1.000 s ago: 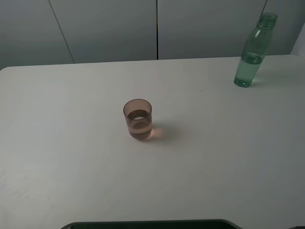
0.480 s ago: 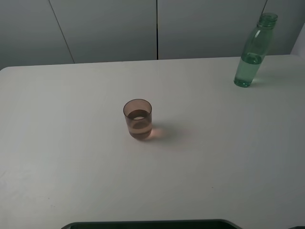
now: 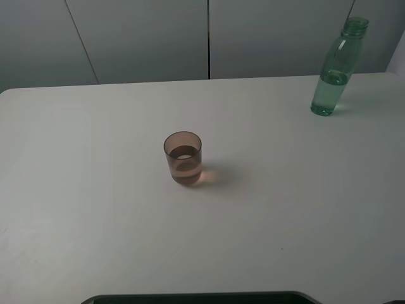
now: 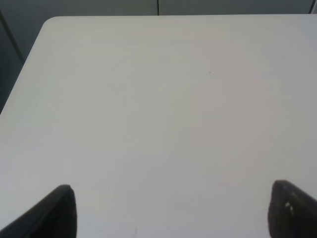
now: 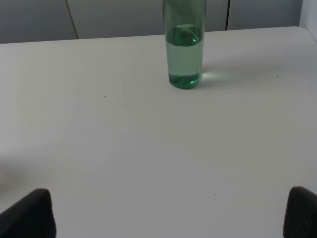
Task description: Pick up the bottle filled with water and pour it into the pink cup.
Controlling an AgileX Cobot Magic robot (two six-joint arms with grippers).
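The cup (image 3: pixel 183 158) stands near the middle of the worktop (image 3: pixel 95 209) and already holds some liquid, with a clear level line partway up. The bottle (image 3: pixel 334 69) stands upright and uncapped at about 2 o'clock from the cup, well apart from it, near the far right corner, roughly a third full. Nothing grips either one. Judging by this, the pour looks done and the bottle set back down, though it could equally be that the pickup is not yet begun.

Neither arm shows in the high view. The right claw (image 5: pixel 171 213) is spread wide, hanging well above the worktop and facing the bottle at 12 o'clock, well short of it. The left claw (image 4: pixel 171 210) is also spread wide over bare worktop, holding nothing.
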